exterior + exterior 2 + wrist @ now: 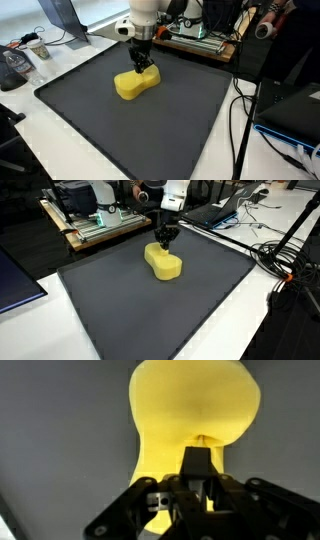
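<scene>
A yellow, peanut-shaped sponge point(138, 83) point(163, 263) lies flat on a dark grey mat point(130, 135) point(150, 315), towards its far side. My gripper point(143, 64) point(165, 242) points straight down onto the narrow middle of the sponge. In the wrist view the sponge point(195, 405) fills the upper middle. The gripper point(200, 458) is nearly shut there, its black fingertips pinching the sponge, where a small dent shows. Yellow sponge is visible between the fingers.
The mat lies on a white table. A wooden board with electronics point(195, 42) point(100, 225) stands behind the arm. Cables point(240, 120) point(285, 260) run along one side of the mat. A cup point(38, 48) and a dark laptop point(15, 285) sit beyond other edges.
</scene>
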You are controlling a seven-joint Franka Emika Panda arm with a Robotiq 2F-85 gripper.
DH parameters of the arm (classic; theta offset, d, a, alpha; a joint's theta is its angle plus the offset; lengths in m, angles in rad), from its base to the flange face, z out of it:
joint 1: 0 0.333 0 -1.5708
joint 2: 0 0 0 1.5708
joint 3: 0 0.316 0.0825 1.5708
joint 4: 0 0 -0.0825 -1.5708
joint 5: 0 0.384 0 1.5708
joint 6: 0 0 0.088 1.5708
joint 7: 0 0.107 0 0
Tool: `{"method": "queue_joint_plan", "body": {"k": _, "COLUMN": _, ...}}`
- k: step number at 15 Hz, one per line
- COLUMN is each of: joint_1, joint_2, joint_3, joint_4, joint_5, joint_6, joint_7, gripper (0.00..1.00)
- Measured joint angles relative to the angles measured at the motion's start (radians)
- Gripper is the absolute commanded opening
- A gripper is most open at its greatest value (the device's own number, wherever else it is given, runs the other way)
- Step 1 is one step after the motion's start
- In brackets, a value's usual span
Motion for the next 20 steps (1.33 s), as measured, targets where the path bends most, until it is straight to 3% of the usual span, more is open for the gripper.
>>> {"method": "queue_joint_plan", "body": {"k": 5, "joint_1": 0.0, "joint_2": 0.0, "joint_3": -0.016, "joint_4": -0.013, "joint_5": 0.072, "joint_6": 0.03, "joint_7": -0.083, "gripper": 0.04}}
{"method": "queue_joint_plan", "body": {"k": 20, "joint_1": 0.008, "joint_2": 0.0, "joint_3": -0.02, "joint_4": -0.021, "joint_5": 0.096, "joint_6": 0.035, "joint_7": -0.116, "gripper": 0.04}}
